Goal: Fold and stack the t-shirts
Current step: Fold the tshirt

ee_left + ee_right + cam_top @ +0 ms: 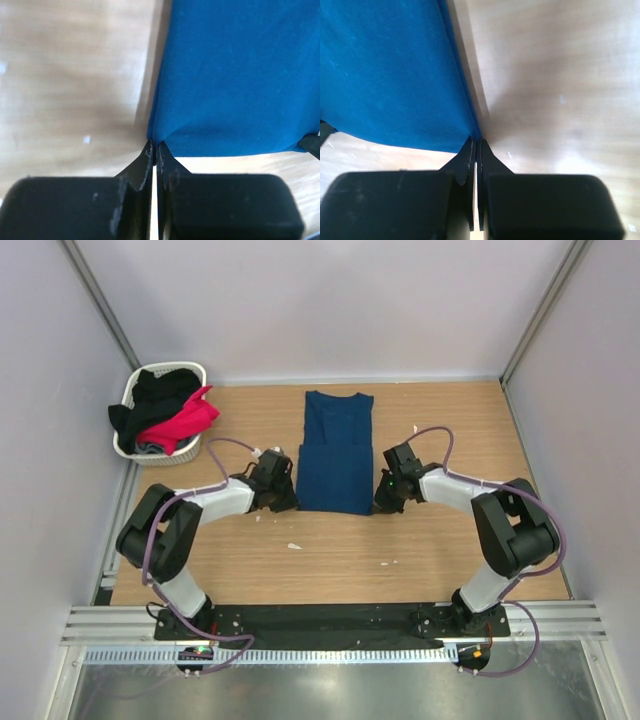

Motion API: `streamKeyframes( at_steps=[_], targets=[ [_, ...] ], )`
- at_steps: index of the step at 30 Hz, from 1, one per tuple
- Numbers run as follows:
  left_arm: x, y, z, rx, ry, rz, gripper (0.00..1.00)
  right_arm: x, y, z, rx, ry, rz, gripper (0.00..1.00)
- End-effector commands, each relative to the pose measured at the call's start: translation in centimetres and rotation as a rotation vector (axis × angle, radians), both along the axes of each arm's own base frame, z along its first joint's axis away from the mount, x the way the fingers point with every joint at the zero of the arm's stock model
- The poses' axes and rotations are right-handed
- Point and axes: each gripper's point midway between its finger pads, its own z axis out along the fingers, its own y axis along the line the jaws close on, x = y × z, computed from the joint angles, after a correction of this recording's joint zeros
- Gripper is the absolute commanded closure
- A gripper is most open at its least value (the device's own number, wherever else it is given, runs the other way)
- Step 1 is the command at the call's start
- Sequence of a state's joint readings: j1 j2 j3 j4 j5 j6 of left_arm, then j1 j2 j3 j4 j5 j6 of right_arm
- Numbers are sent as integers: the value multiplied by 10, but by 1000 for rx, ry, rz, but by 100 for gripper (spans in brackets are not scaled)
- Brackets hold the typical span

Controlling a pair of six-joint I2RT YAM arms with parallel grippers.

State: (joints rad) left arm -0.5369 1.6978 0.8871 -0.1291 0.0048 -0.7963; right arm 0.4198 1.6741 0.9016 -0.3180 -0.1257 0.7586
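A navy blue t-shirt (pixel 336 452) lies flat and folded narrow in the middle of the wooden table, collar end far. My left gripper (pixel 283 502) sits at its near left corner, shut on that corner of the blue fabric (pixel 235 75), which bunches at the fingertips (pixel 148 150). At the near right corner my right gripper (pixel 385 502) is shut on the edge of the blue cloth (pixel 385 75). A pink t-shirt (pixel 185 421) and a black t-shirt (pixel 160 392) lie heaped in the basket at the far left.
A white woven basket (pixel 130 448) stands at the table's far left corner against the wall. Small white specks (pixel 294 545) lie on the wood near the arms. Grey walls close the table on three sides.
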Motion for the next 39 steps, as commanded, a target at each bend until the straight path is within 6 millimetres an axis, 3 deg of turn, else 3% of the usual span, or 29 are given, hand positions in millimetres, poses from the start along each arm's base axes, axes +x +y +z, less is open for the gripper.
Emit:
streamKeyframes(
  at_steps=[1,3,4,9,10,12,16,18,19,21,22,23,25,26,27,31,33,39],
  targets=[
    [-44,20,-13,71,114,0,100,-35,-18,-2,-76,57,36,99],
    [-69,19,-9,42,150,-33,100,-54,-22,-6,-84,88,55,99],
    [-79,16,-5,15,167,-37,100,-62,-22,3,-69,81,63,99],
    [-137,24,18,52,146,-69,100,-132,-29,17,-81,115,117,99],
    [-149,29,19,64,162,-50,100,-136,-28,32,-39,68,94,99],
    [-169,26,33,33,141,-68,100,-158,-34,31,-27,95,79,99],
    [-202,34,48,5,158,-61,100,-178,-31,51,63,64,52,99],
    [-209,32,59,-18,150,-60,100,-179,-29,67,103,27,34,99],
    [-210,34,75,-30,128,-60,100,-178,-28,72,110,17,32,99],
    [-203,38,92,-9,84,-45,100,-172,-28,90,110,-18,26,99],
    [-201,39,110,-10,66,-40,100,-169,-28,97,103,-31,31,99],
    [-198,39,120,-14,47,-32,100,-161,-25,115,105,-74,46,99],
    [-189,39,142,-28,0,-14,100,-156,-31,121,39,-64,54,99],
    [-187,40,149,-27,-13,-6,100,-148,-29,138,36,-100,63,99],
    [-185,41,153,-18,-24,-2,100,-147,-32,136,-11,-79,82,99],
    [-168,46,171,44,-82,36,100,-118,-34,157,-99,-155,85,99],
    [-160,41,177,55,-103,38,100,-105,-30,173,-109,-195,92,99],
    [-132,24,179,21,-118,57,100,-73,-31,179,-217,-235,86,99]
  ],
)
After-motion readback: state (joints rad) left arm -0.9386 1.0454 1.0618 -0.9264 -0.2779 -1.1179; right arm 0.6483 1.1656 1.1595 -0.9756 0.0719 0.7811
